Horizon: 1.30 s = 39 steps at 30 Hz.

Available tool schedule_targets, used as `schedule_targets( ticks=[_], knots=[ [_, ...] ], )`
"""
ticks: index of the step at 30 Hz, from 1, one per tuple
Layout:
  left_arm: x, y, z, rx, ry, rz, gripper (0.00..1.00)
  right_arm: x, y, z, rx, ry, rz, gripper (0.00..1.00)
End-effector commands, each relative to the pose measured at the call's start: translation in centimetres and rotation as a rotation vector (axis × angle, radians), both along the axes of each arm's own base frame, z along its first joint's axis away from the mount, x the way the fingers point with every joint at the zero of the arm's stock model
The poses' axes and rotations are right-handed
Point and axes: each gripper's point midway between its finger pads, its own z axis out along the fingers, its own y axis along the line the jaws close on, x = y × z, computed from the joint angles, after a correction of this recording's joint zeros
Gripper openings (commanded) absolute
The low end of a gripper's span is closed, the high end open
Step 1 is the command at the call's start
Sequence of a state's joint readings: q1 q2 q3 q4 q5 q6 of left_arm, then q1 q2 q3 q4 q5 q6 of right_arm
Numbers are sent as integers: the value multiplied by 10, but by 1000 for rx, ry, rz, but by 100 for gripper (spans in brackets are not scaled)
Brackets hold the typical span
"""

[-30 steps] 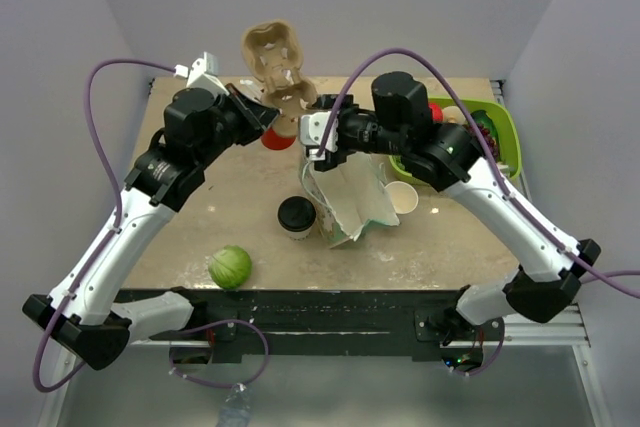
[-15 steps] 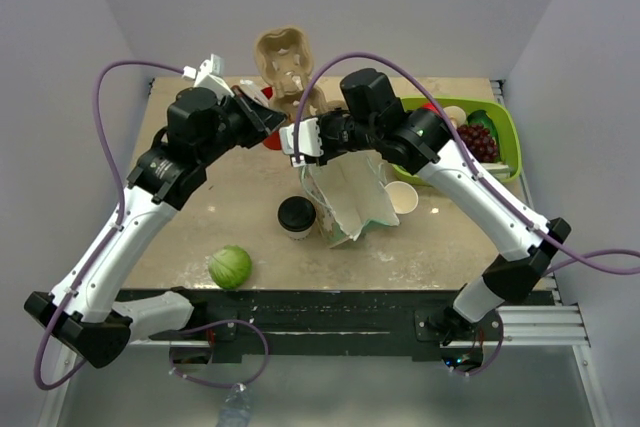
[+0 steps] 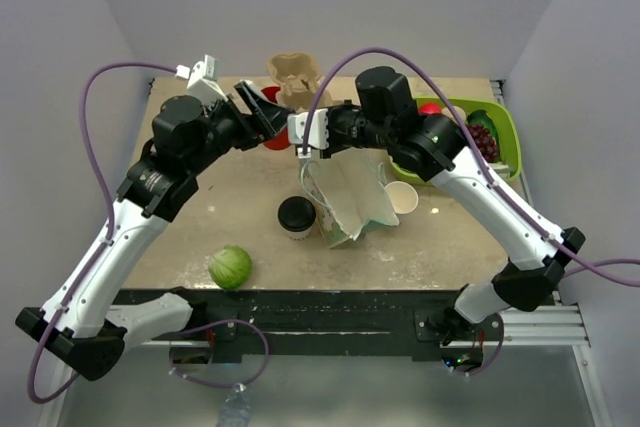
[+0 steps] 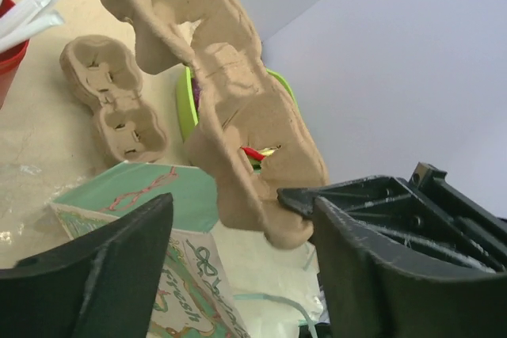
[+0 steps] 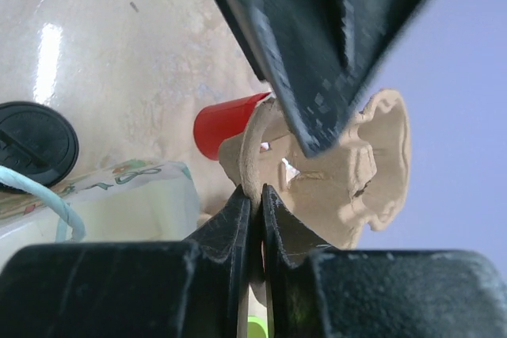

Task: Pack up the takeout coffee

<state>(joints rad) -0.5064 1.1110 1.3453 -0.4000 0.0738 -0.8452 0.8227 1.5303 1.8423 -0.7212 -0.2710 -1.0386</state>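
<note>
Top external view: takeout coffee (image 3: 296, 216), lidded, stands just left of the paper bag (image 3: 352, 197), unpacked. Beyond the bag, right gripper (image 5: 254, 200) pinches the cardboard cup carrier (image 4: 238, 108); left gripper (image 4: 226, 199) gapes wide around it. Packing apparently remains undone.
</note>
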Motion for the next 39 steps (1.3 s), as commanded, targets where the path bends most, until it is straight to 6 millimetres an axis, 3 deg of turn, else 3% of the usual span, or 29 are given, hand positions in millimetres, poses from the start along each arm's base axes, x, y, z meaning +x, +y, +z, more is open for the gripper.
schedule_targets(
  ticks=[1, 2, 4, 6, 10, 13, 17, 19, 22, 24, 26, 32, 35, 39],
  knots=[
    [-15, 14, 42, -19, -172, 11, 83, -2, -9, 48, 154, -71, -56, 2],
    [-19, 17, 45, -19, -186, 17, 91, 3, -12, 57, 183, -103, -82, 1],
    [-24, 23, 48, -6, -219, 24, 96, 6, -20, 62, 192, -129, -127, 1],
    [-24, 24, 37, 35, -218, 17, 100, 8, -32, 73, 217, -130, -192, 1],
    [-7, 24, -4, 202, -164, 18, 100, -25, -53, 78, 263, -39, -178, 1],
    [3, 3, -29, 263, -183, -91, 100, -43, -63, 73, 335, 44, -186, 2],
    [4, -29, -32, 245, -240, -259, 97, -83, -93, 88, 461, 148, -197, 4],
    [9, -38, -37, 260, -243, -295, 96, -95, -99, 82, 504, 231, -212, 4],
    [16, -48, -49, 293, -235, -331, 91, -126, -101, 89, 565, 283, -106, 4],
    [21, -49, -55, 314, -221, -331, 86, -134, -102, 90, 588, 324, -93, 4],
    [28, -48, -64, 343, -193, -315, 81, -141, -101, 82, 563, 387, -90, 3],
    [39, -42, -73, 374, -170, -262, 80, -165, -101, 62, 489, 533, -52, 2],
    [44, -38, -75, 381, -154, -228, 79, -164, -100, 48, 438, 563, -67, 1],
    [52, -29, -75, 395, -143, -165, 78, -173, -88, 31, 332, 565, 47, 0]
  ],
)
